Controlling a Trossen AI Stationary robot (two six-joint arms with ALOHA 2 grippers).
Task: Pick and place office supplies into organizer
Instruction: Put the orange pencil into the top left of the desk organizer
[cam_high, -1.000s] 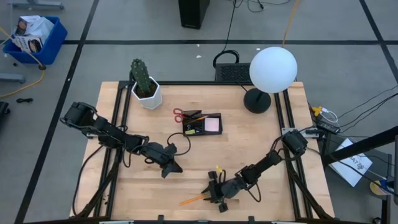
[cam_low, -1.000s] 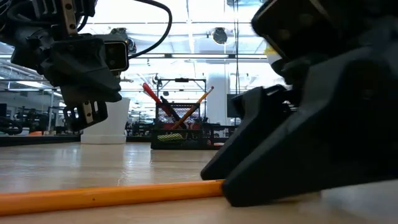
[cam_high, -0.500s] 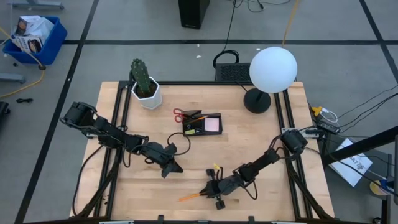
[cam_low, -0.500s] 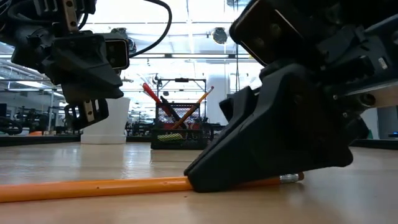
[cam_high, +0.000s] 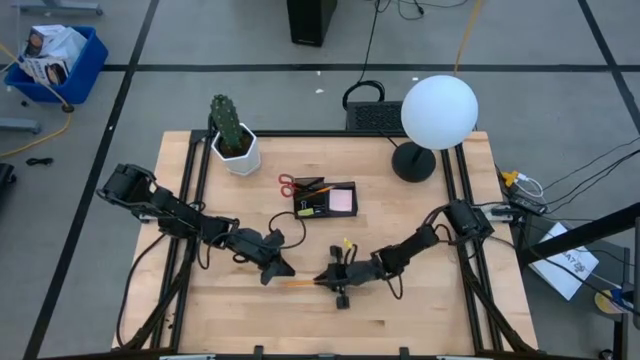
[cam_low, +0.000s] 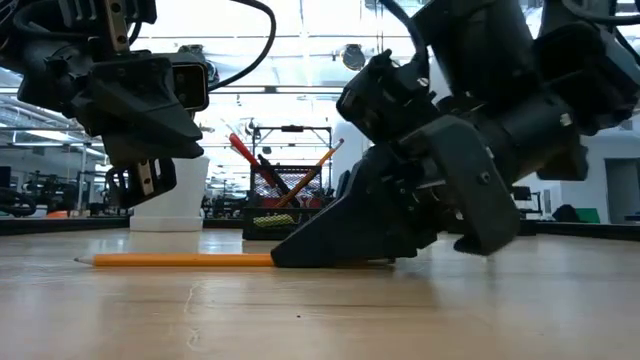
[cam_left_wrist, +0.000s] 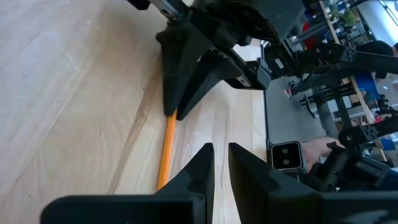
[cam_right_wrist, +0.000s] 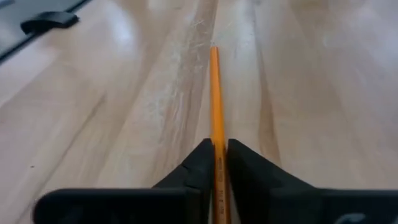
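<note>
Right end effector (cam_high: 326, 281): low on the surface (cam_high: 420, 320), centre-bottom of the high view, fingers pinching the orange pencil (cam_right_wrist: 215, 99) near one end.
Pencil: lies flat on the wood, its free length pointing toward the picture's left in the high view; the low grip seems meant to lift it off the flat boards.
Left end effector (cam_high: 280, 268): just left of the pencil's free tip, held above the boards, fingers pressed nearly together with nothing between them; it looks to be waiting.
Organizer (cam_high: 327, 200): black tray above centre in the high view, well apart from the pencil; red-handled scissors (cam_high: 289, 184), another pencil and a pink sticky-note pad (cam_high: 342, 201) already sit in it.
Surroundings: white cactus pot (cam_high: 237, 151) at upper left, globe lamp (cam_high: 438, 112) at upper right.
In the way: the left end effector sits close to the pencil's tip, so swinging the pencil could brush it; the route up to the tray looks open otherwise.
</note>
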